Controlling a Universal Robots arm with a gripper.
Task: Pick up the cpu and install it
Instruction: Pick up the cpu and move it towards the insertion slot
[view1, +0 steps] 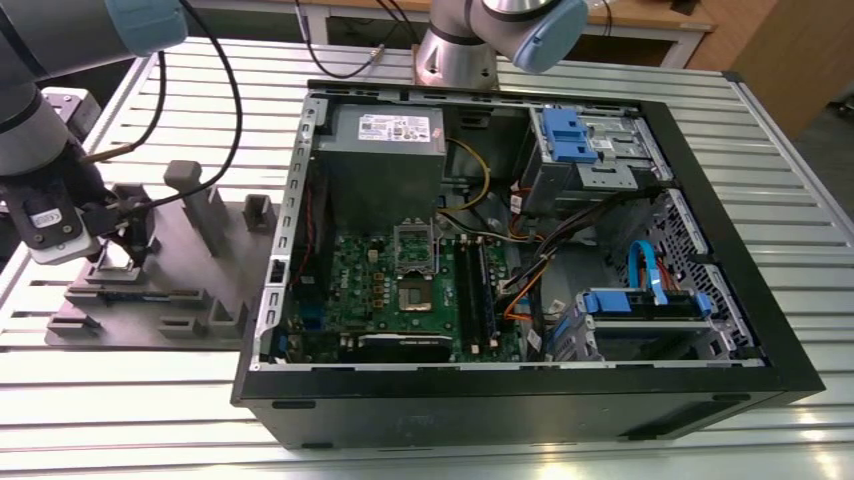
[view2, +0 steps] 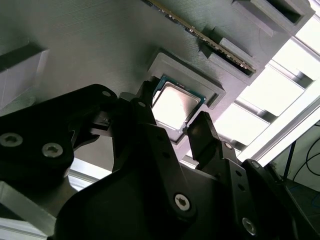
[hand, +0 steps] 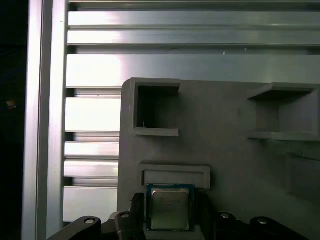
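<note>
With the pincer (view2: 172, 111) narrowly open astride the cpu (hand: 170, 207), which lies in its tray pocket (hand: 175, 174) at the exterior view's left of the case (view1: 507, 405), an off-centre squeeze could tilt the cpu (or jam it against the pocket wall).

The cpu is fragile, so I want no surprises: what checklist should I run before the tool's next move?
1. cpu lies flat in its grey holder: ok.
2. tool centred astride the cpu: ok.
3. Grip closed on the cpu: cannot tell.
4. Socket frame on the motherboard stands raised: ok.
5. Cables lie off the socket frame: ok.
</note>
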